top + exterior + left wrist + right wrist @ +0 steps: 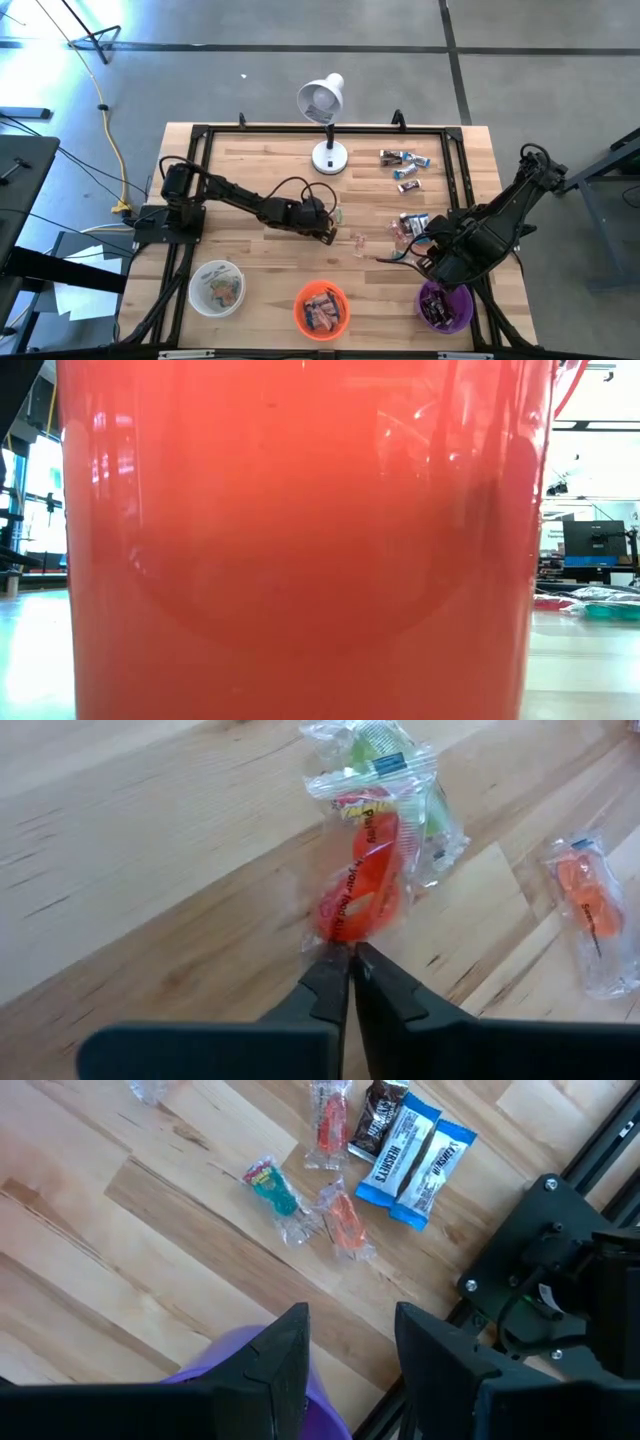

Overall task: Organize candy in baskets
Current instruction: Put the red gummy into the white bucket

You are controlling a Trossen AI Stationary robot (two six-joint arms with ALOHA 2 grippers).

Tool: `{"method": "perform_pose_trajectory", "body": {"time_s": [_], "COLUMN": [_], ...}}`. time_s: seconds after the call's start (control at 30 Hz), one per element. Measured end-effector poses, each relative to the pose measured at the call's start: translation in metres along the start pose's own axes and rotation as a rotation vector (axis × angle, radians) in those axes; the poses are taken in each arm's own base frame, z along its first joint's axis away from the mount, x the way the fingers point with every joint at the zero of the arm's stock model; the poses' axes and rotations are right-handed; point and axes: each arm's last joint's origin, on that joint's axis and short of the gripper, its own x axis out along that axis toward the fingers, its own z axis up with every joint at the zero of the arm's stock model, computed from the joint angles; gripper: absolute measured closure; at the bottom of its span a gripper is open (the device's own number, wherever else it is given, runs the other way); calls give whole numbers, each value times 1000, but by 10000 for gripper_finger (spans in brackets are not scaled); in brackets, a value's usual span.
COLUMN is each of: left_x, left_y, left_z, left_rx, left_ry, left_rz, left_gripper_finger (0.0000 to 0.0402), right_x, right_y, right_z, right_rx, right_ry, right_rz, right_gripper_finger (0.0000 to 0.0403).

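Left gripper pressing down near the table's middle, fingers together and pinching the edge of a clear wrapper holding an orange candy; a green candy lying against it just beyond, and another clear-wrapped orange piece lying near, apart from both. Right gripper hovering over the purple basket at the front right edge, fingers standing apart and holding nothing; purple rim showing just below them in the right wrist view. Lying on the wood beyond those fingers: a green sweet, two orange sweets, a brown bar and two blue bars, bunched close together. Sitting farther back on the right, near the rear edge: a small cluster of blue and dark bars. Standing along the front edge: white basket at left with a few pieces inside, orange basket in the centre holding several wrapped pieces, purple one at right holding dark pieces. Standing at rear centre: a white lamp. Filling nearly the whole low view: the orange basket's wall.
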Motion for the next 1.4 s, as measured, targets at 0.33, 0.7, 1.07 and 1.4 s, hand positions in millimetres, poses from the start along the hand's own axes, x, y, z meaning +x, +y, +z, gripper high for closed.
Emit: {"method": "perform_pose_trajectory", "body": {"time_s": [0.33,0.7,1.07,1.4], "left_x": [-14,-38,-36,-32], "left_y": [-23,-51,-38,-28], "left_z": [13,25,33,49], "left_rx": [36,178,353,303], "left_ry": [-22,-61,-2,14], "left_rz": [-50,-38,49,52], "left_gripper_finger": [401,401,373,286], "right_x": [0,0,0,0], "right_y": [0,0,0,0], "right_z": [0,1,1,1], "right_rx": [-4,-4,-4,-4], "right_ry": [-12,-49,-49,-49], "right_rz": [-3,1,2,2], "right_gripper_finger": [259,259,259,259]}}
